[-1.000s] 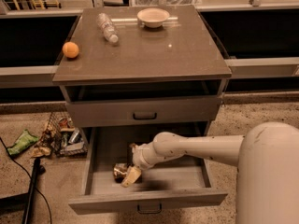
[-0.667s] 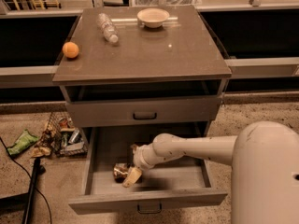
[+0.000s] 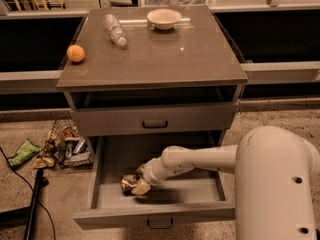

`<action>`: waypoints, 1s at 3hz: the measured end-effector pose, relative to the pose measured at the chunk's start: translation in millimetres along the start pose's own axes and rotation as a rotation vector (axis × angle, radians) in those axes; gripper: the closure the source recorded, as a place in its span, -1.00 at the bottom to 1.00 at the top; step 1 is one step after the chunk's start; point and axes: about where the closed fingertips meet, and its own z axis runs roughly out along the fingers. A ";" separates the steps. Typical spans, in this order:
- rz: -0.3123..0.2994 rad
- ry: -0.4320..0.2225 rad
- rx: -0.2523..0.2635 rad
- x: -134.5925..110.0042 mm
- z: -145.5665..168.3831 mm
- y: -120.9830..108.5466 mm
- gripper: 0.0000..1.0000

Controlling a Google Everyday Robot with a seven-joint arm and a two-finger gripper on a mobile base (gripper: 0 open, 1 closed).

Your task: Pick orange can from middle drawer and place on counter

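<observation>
Tool [image 3: 137, 185] sits low inside the open drawer [image 3: 165, 198], at the left front of its floor and pressed up against the can [image 3: 128, 182], which lies on the drawer floor on the tool's left side. Whether the tool is clamped on the can or only resting against it I cannot tell. Behind it the pale arm [image 3: 195, 160] runs right, across the drawer, to the robot's body [image 3: 275, 184]. Compared with a second ago, the tool has come down and partly closed: the can is in the same spot and has not been lifted off the floor. The body also looks a little further left in view. That suggests the grasp is being settled, not the lift begun, so the task is probably less than halfway: the can must yet come up clear of the drawer's front and the closed drawer above [image 3: 155, 120]. On the surface [image 3: 165, 59] lie an orange [image 3: 75, 53], a bottle [image 3: 114, 29] and a bowl [image 3: 164, 18], with bare room toward the front and right.
</observation>
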 end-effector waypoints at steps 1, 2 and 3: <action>-0.001 0.013 -0.021 6.7 6.8 4.5 0.24; -0.027 -0.030 -0.029 0.6 -15.8 16.3 0.70; -0.065 -0.106 0.006 -6.8 -71.9 26.8 1.00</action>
